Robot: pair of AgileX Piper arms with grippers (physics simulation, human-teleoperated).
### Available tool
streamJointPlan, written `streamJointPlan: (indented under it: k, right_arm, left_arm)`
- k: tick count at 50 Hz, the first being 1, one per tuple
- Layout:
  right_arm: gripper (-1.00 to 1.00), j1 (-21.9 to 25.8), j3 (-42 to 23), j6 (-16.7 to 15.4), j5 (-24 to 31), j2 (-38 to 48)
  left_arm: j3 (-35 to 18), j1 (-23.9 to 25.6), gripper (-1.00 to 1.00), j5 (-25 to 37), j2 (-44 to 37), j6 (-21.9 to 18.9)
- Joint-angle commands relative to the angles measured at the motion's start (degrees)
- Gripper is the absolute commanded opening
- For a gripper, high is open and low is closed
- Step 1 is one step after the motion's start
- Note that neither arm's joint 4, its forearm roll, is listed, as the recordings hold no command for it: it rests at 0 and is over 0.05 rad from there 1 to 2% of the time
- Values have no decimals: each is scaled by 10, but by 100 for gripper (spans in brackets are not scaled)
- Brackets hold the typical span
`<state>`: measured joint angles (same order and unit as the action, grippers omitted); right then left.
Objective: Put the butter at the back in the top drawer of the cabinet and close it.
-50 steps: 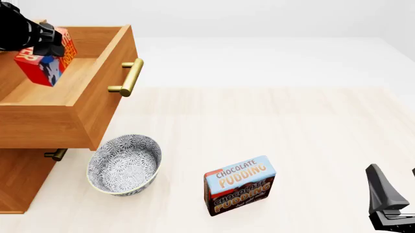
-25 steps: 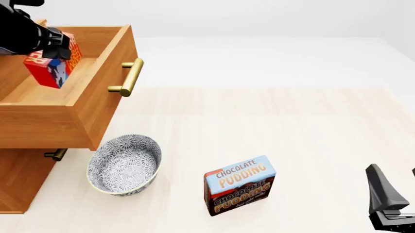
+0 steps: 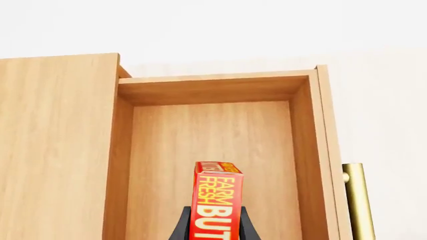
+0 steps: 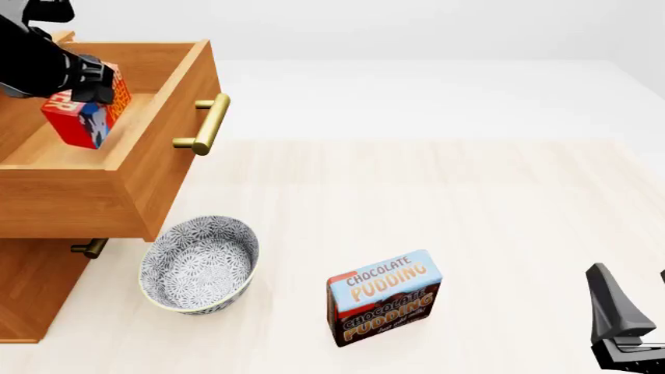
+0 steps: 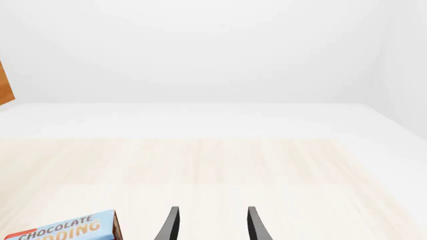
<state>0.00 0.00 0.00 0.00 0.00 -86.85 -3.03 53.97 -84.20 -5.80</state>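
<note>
Wooden top drawer (image 4: 156,156) stands open; inside it the left gripper (image 4: 89,82) clamps the butter (image 4: 86,111), lower than 0.5 s ago, perhaps touching the floor. Right gripper (image 5: 210,225) rests apart.

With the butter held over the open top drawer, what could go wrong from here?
1. The butter hangs tilted in the left pincer, apparently above the top drawer floor; released from there it may tumble or land on edge.
2. The bowl sits just below the drawer front; an arm reaching for the brass handle might knock it.
3. The right pincer is open and far from the cabinet, so closing likely falls to the left arm.
</note>
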Motion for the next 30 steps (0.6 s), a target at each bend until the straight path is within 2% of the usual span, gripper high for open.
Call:
streamJointPlan:
  k: [1, 30]
  right_arm:
    - [100, 0, 0, 0, 0, 0]
    - [100, 0, 0, 0, 0, 0]
  left_arm:
    - [-3, -3, -100, -8, -1, -7]
    - [5, -7, -100, -31, -20, 5]
